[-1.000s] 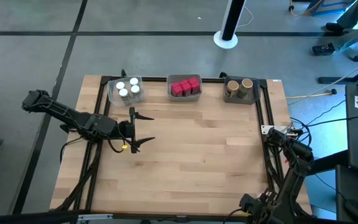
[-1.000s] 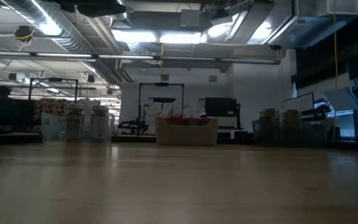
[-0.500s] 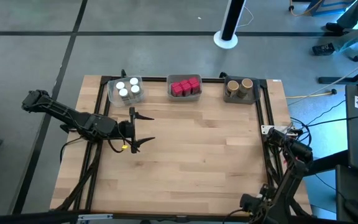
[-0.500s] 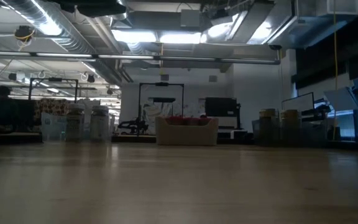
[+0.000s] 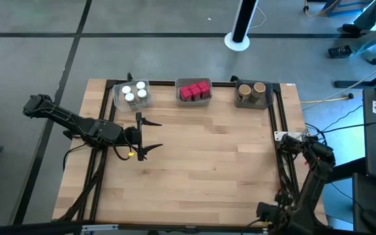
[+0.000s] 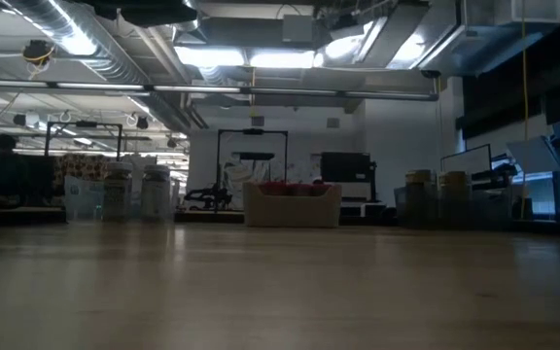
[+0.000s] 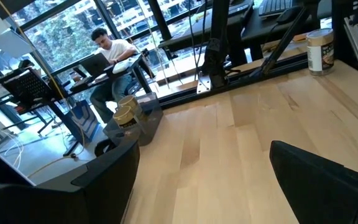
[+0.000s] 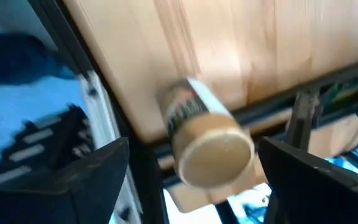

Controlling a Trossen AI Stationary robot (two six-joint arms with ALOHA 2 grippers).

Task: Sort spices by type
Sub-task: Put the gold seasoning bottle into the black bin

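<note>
Three trays stand along the table's far edge. One holds white-capped jars (image 5: 134, 94), one holds red packets (image 5: 194, 91), and one holds tan-brown jars (image 5: 251, 91). A further tan-brown jar (image 8: 205, 140) with a printed label is at the table's right edge, also in the left wrist view (image 7: 319, 51). My right gripper (image 8: 192, 149) is open, with a finger on either side of this jar and a gap to each. My left gripper (image 5: 155, 134) hovers open over the table's left part, away from every spice.
A black frame rail (image 5: 274, 124) runs along the table's right edge beside my right arm. The wooden top (image 5: 207, 170) between the trays and the near edge is bare. In the room beyond, a person (image 7: 114, 50) sits at a desk.
My right arm has shifted slightly toward the table's right edge. My left arm and the trays have kept still.
</note>
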